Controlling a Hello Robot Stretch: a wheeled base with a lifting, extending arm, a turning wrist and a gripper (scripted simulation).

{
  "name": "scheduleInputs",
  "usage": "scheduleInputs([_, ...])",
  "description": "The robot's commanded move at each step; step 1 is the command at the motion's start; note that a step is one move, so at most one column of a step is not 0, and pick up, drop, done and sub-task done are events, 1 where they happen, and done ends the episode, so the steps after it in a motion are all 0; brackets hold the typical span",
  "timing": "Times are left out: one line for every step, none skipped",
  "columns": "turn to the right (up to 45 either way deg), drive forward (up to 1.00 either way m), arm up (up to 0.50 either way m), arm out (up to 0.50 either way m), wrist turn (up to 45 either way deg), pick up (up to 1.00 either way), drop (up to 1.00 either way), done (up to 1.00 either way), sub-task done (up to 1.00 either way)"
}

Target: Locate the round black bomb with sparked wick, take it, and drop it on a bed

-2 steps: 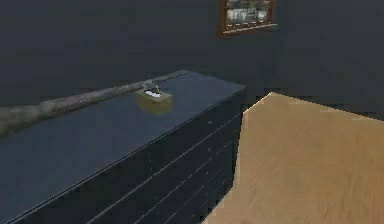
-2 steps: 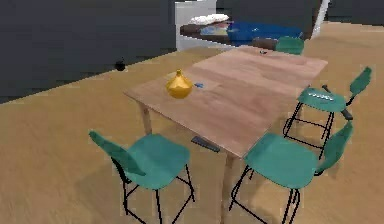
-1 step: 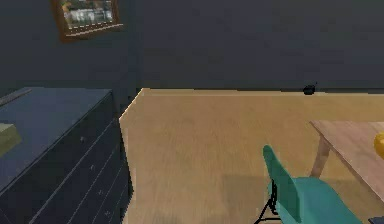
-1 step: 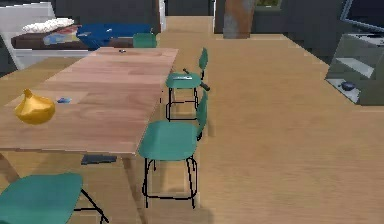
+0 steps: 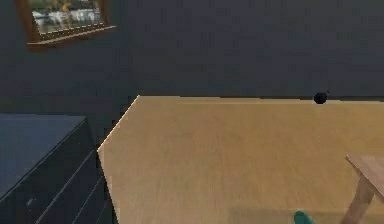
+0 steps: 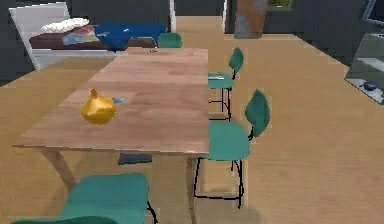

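Forward view: round black blob (image 5: 320, 98) by far wall (image 5: 230, 50) (bare floor (image 5: 230, 150) before it) | dresser (image 5: 40, 165) left | jaws: cannot tell

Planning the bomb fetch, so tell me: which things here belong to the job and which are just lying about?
Job: round black thing by the wall; bed.
Lying about: table; teal chairs; yellow thing on it; dresser; framed picture.

No writing, label, number or sign can be read anywhere.
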Motion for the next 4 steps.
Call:
scheduleInputs([12.0, 0.00, 0.00, 0.00, 0.0, 0.00, 0.00, 0.00, 0.00])
scheduleInputs([0.0, 0.85, 0.00, 0.00, 0.0, 0.00, 0.00, 0.00, 0.00])
scheduleInputs([42.0, 0.00, 0.00, 0.00, 0.0, 0.00, 0.00, 0.00, 0.00])
scheduleInputs([0.0, 0.60, 0.00, 0.00, 0.0, 0.00, 0.00, 0.00, 0.00])
